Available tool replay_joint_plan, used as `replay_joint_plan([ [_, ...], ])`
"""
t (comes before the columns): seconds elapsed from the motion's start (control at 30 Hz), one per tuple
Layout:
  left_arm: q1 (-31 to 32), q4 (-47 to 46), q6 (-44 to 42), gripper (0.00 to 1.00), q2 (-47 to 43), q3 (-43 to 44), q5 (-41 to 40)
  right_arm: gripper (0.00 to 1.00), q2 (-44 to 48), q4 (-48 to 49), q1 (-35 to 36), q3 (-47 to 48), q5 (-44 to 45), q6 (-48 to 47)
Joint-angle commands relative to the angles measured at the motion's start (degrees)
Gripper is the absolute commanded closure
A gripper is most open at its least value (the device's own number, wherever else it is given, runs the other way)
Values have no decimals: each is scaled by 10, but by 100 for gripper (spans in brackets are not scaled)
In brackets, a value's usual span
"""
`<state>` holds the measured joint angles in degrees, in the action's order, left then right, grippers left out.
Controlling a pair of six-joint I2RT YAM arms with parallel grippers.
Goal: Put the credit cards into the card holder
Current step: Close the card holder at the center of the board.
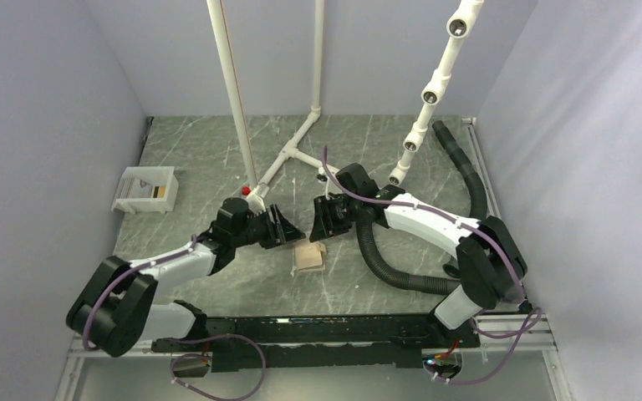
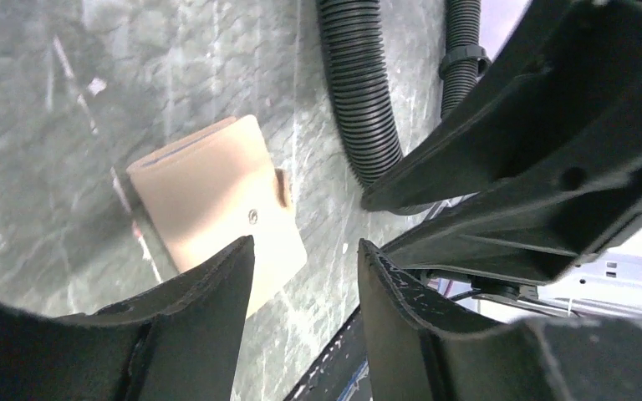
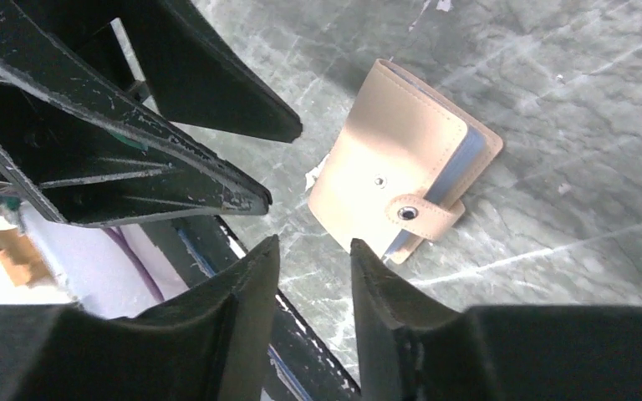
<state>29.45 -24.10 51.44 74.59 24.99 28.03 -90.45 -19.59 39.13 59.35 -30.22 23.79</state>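
Note:
The tan card holder [image 1: 309, 256] lies folded flat on the grey marbled table between my two grippers, its tab unsnapped. In the right wrist view the card holder [image 3: 401, 159] shows a bluish pocket edge. It also shows in the left wrist view [image 2: 209, 192]. My left gripper [image 1: 288, 230] [image 2: 305, 244] hovers just left of it, open and empty. My right gripper [image 1: 326, 221] [image 3: 313, 241] hovers just behind it, open and empty. No loose credit cards show. A small dark-golden patch in the white tray [image 1: 145, 190] is too small to identify.
A black corrugated hose [image 1: 384, 259] curves along the table right of the holder and shows in the left wrist view [image 2: 359, 100]. White pipes [image 1: 234, 100] rise behind the grippers. A black rail [image 1: 318, 330] runs along the near edge. Grey walls close in both sides.

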Motion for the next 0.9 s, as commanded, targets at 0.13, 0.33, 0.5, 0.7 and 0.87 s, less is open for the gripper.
replay_joint_plan([
  [0.13,-6,170,-19,40,-13,16,-32,49,-7,-156,45,95,215,48],
  [0.33,-13,48,-24,44,89,7,29,48,-30,-154,63,103,239,59],
  [0.5,-12,0,-29,51,132,4,34,49,-34,-147,64,88,247,60],
  [0.7,1,62,-56,60,137,24,-15,53,-44,-149,63,85,257,62],
  [0.87,22,124,-43,59,129,40,-84,57,-47,-154,62,86,270,65],
])
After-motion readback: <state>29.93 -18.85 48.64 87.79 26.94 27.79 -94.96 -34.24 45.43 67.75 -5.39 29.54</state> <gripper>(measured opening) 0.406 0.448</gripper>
